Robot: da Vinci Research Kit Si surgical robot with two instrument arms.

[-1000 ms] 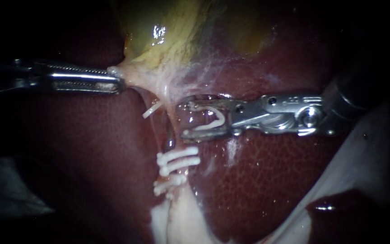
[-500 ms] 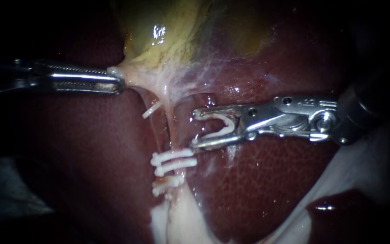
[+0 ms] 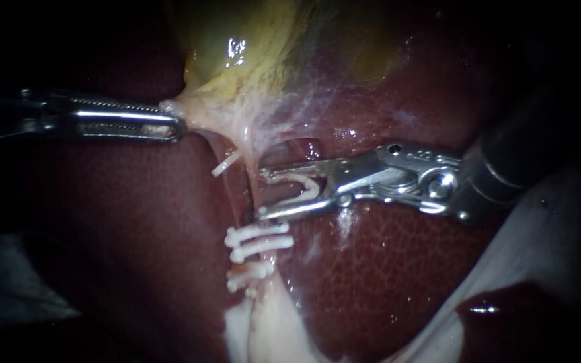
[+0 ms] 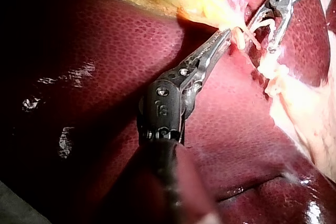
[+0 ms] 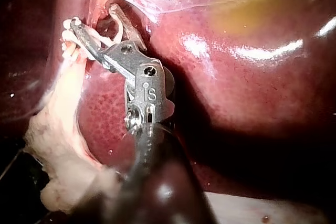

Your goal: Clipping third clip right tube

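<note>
White clip (image 3: 302,191) now nearer the tube (image 3: 255,176)

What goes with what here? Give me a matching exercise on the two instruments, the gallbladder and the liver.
Things:
1. left instrument
2. right instrument
3. gallbladder
4. liver

Descriptions:
a. dark red
b. carries an open clip
c. yellowish
d. shut on pale tissue

Pairs: 1-d, 2-b, 3-c, 4-a

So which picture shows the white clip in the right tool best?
The endoscope view: the open clip lies side-on between my right instrument's jaws. The left wrist view shows it small and far off; the right wrist view shows most of it between the jaws.
</note>
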